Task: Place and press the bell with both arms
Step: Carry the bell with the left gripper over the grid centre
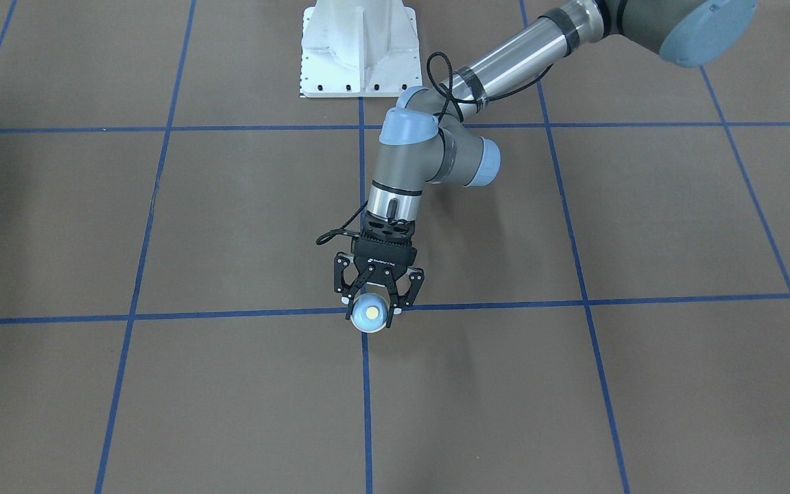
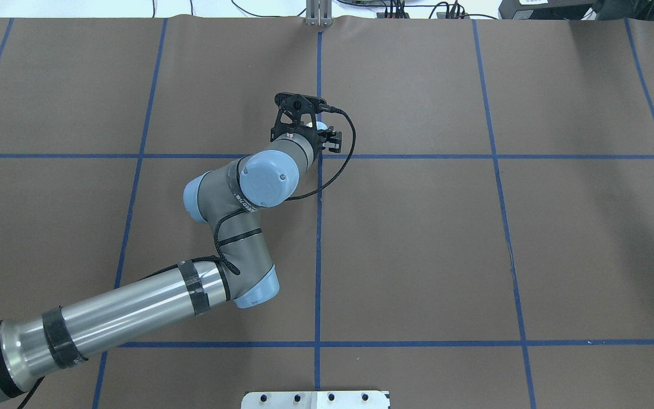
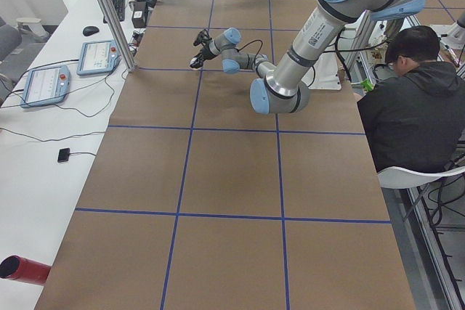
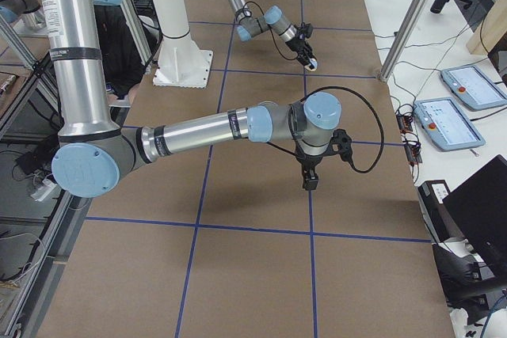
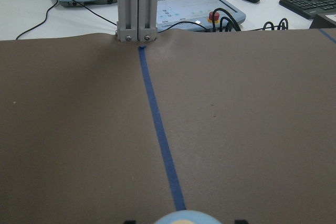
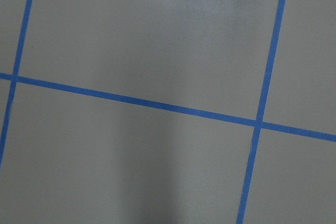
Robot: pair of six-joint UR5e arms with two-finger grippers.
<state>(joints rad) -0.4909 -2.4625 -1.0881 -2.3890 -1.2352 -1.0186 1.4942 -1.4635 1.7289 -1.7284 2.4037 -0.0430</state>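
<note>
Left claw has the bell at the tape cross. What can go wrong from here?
1. The left claw grips the bell only at its fingertips, on the rounded dome; it may slip or tip on release.
2. I cannot tell whether the bell rests on the table; opening early may drop it.
3. The right claw must come in to press while the left arm crowds the bell; they may collide.

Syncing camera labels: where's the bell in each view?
Front-facing: centre, bell in the left gripper.
Overhead: upper centre, mostly hidden behind that gripper.
Exterior left: upper left of centre, at that gripper; too small to make out.
Exterior right: upper centre, far arm's tip.
Left wrist: bottom edge.
Right wrist: not in it.
Shared landmark: blue tape line running under it.
</note>
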